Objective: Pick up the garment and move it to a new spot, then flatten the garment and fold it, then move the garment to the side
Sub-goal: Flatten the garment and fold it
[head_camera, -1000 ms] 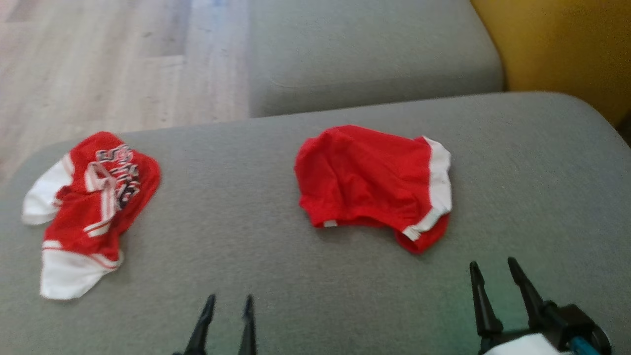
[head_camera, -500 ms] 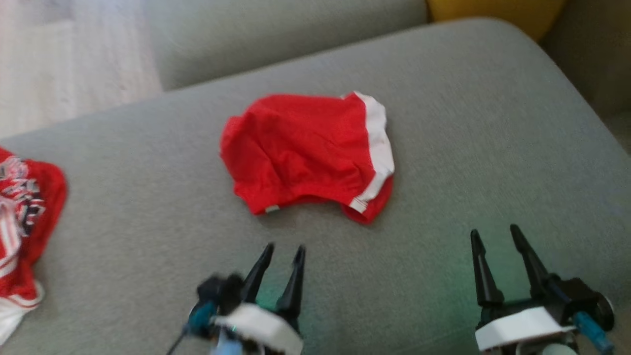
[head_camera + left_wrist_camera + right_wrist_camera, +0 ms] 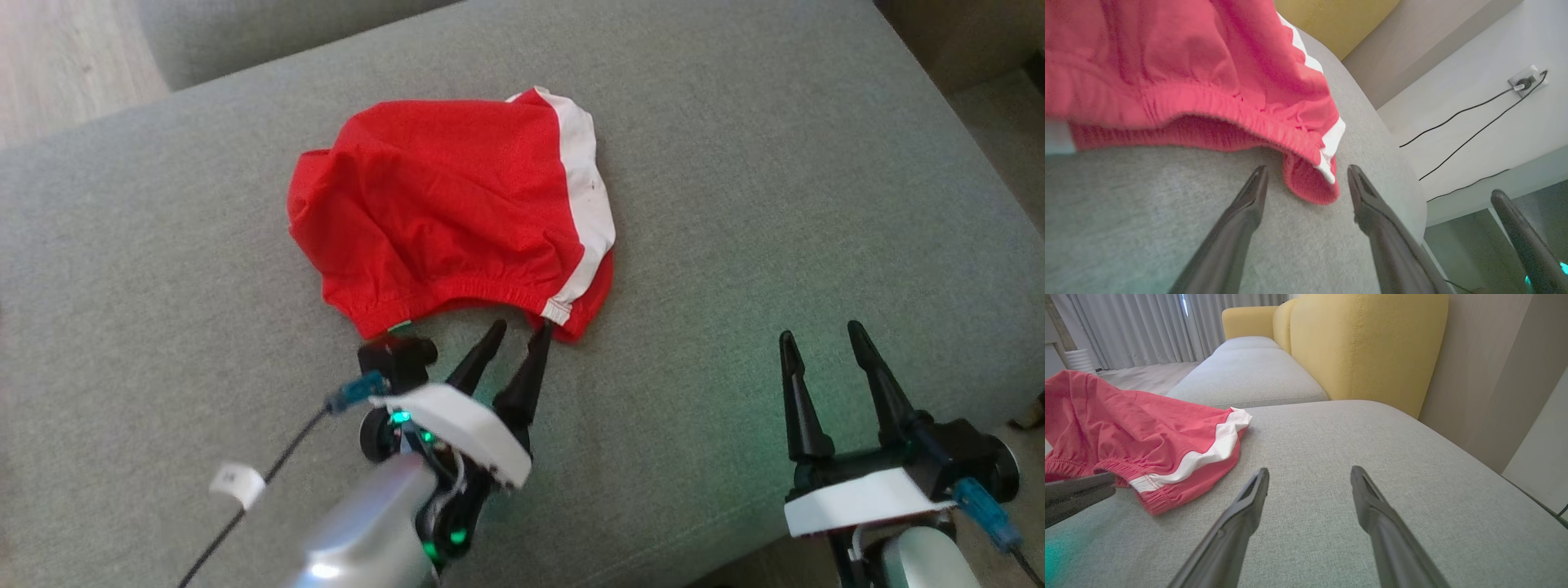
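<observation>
Red white-striped shorts (image 3: 441,204) on grey sofa cushion (image 3: 735,163), left gripper (image 3: 522,327) closing at their waistband corner (image 3: 562,312), right gripper (image 3: 820,330) spread, empty.

Has reached forward with the left hand (image 3: 522,327), from the bottom edge of the head view up to the red shorts (image 3: 441,204); now has the white-striped waistband corner between closing fingertips. Has swung the head camera too, leaving the shorts farther up and left in frame.
</observation>
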### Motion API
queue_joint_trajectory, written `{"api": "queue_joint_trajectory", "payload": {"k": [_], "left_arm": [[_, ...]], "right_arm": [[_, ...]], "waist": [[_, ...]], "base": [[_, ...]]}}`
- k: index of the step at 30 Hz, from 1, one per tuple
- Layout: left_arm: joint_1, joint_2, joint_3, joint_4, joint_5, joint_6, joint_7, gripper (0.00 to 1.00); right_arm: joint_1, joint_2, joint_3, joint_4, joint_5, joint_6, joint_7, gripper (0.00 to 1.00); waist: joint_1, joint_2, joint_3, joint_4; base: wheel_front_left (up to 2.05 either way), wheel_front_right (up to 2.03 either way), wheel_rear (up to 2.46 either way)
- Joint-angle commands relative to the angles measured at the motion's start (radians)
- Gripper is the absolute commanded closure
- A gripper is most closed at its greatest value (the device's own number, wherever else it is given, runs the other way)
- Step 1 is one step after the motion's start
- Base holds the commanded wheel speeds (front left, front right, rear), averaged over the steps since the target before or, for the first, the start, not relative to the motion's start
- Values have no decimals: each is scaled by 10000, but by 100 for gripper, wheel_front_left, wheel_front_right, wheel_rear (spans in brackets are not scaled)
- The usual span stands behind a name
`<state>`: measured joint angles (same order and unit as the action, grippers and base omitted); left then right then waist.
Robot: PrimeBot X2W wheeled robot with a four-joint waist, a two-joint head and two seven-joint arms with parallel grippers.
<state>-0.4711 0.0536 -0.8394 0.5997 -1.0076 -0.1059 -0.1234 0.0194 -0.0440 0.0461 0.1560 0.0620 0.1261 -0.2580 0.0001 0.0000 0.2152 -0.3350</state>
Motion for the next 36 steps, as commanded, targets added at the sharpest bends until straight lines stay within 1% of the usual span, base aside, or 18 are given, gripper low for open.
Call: {"api": "queue_joint_trajectory", "payload": {"k": [1,3,6,11,15,16,17,19,20,21,22,25,29,33,36], "left_arm": [[-279,-33,127,-79,-318,-89,35,0],[-487,-33,-135,-21,-995,-134,252,0],[-820,-33,-519,79,-1697,-177,456,0],[-1280,-34,-1132,423,-2447,-216,413,0],[-1474,-34,-1580,487,-2739,-233,325,0],[-1506,-34,-1681,495,-2791,-235,278,4],[-1535,-34,-1777,503,-2842,-238,231,17],[-1592,-34,-1957,532,-2928,-241,130,51],[-1616,-34,-2036,528,-2986,-242,81,61],[-1640,-34,-2121,511,-3049,-243,52,79],[-1668,-34,-2212,496,-3093,-244,22,100],[-1745,-34,-2450,489,-3200,-245,-99,100],[-1801,-34,-2667,549,-3206,-245,-522,100],[-1676,13,-2807,591,-3131,-246,-868,100],[-1461,238,-2907,388,-3040,-246,-1053,100]], "right_arm": [[-311,-62,226,-340,69,46,-38,0],[-351,-62,240,-336,83,46,-38,0],[-406,-62,252,-338,98,46,-38,0],[-490,-62,260,-308,118,46,-38,0],[-486,-62,239,-298,129,46,-38,0],[-479,-62,239,-294,132,46,-38,0],[-472,-62,241,-287,134,46,-38,0],[-458,-62,248,-275,137,46,-38,0],[-452,-62,251,-272,138,46,-38,0],[-448,-62,257,-272,142,46,-38,0],[-446,-62,263,-273,146,46,-38,0],[-444,-62,263,-274,160,46,-38,0],[-353,-62,171,-274,159,46,-38,0],[-209,-62,116,-191,146,46,-38,0],[-70,-62,46,-136,109,46,-38,0]], "waist": [[-1,0,117,-70],[-1,0,190,-91],[-1,0,281,-105],[-1,0,366,-135],[-1,0,379,-133],[-1,0,373,-136],[-1,0,365,-142],[-1,0,344,-160],[-1,0,335,-171],[-1,0,331,-182],[-1,0,330,-193],[-1,0,331,-191],[-1,0,246,-3],[-1,0,-49,353],[-1,0,-362,749]], "base": [[0,0,0],[0,0,0],[0,0,0],[0,0,0],[0,0,0],[0,0,0],[0,0,0],[0,0,0],[0,0,0],[0,0,0],[0,0,0],[0,0,0],[0,0,0],[0,0,0],[0,0,0]]}}
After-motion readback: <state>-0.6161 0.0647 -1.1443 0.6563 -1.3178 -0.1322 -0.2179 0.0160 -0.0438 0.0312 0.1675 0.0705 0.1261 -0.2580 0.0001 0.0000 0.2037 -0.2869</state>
